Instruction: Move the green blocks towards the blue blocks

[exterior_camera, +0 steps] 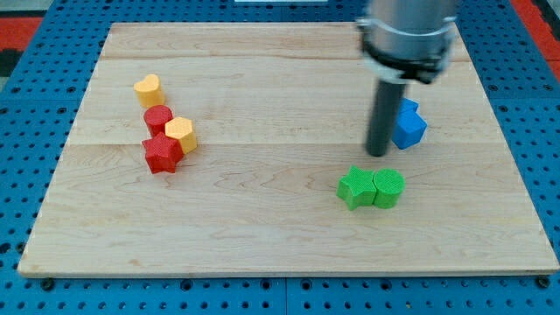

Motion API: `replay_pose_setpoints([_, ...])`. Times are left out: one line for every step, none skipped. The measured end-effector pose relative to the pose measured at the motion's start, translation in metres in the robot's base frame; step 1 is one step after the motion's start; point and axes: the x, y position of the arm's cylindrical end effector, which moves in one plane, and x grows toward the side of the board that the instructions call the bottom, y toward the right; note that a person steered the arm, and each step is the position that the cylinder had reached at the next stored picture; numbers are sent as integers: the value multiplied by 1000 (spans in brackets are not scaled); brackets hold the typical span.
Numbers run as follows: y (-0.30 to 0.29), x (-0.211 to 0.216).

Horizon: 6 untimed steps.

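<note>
Two green blocks lie touching at the lower right of the board: a green star-like block [355, 187] and a green rounded block [388, 188] to its right. Blue blocks [409, 125] sit above them, at the view's right, partly hidden by my rod; how many there are and their shapes I cannot tell. My tip [377, 154] stands just left of the blue blocks and a short way above the green pair, touching neither green block.
At the view's left is a cluster: a yellow heart-like block [149, 89], a red round block [157, 117], a yellow hexagonal block [181, 133] and a red star block [162, 153]. The wooden board [262, 245] rests on a blue pegboard.
</note>
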Motion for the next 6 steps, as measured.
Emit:
replay_pose_setpoints([19, 34])
replay_pose_setpoints([8, 72])
replay_pose_setpoints([-47, 65])
replay_pose_setpoints([-66, 44])
replay_pose_setpoints([-41, 84])
replay_pose_setpoints([-96, 115])
